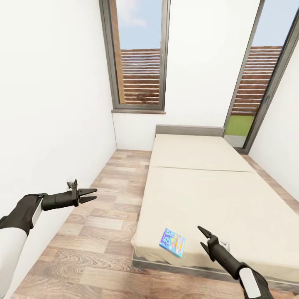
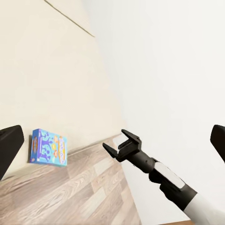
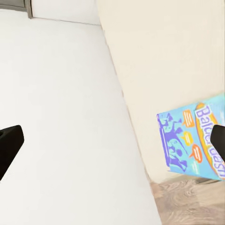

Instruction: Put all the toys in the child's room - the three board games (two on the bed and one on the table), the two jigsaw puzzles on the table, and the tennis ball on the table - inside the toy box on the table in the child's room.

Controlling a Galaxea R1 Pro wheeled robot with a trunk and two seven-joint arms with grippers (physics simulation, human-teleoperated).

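Flat glossy blue board game (image 1: 172, 242) on smooth beige bed (image 1: 216, 195), 6 o'clock corner. Right gripper (image 1: 203, 237) at its 3 o'clock, jaws wide; left gripper (image 1: 88, 195) over wood-plank floor (image 1: 104, 232), jaws widely parted.

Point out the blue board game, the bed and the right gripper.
blue board game (image 1: 172, 242), head view, middle of its printed lid.
bed (image 1: 216, 195), head view, bare mattress top.
right gripper (image 1: 201, 236), head view, midway between its open fingertips.

Matt beige cloth bed (image 1: 207, 182), wood-plank floor (image 1: 104, 232), glossy printed board game (image 1: 172, 242).
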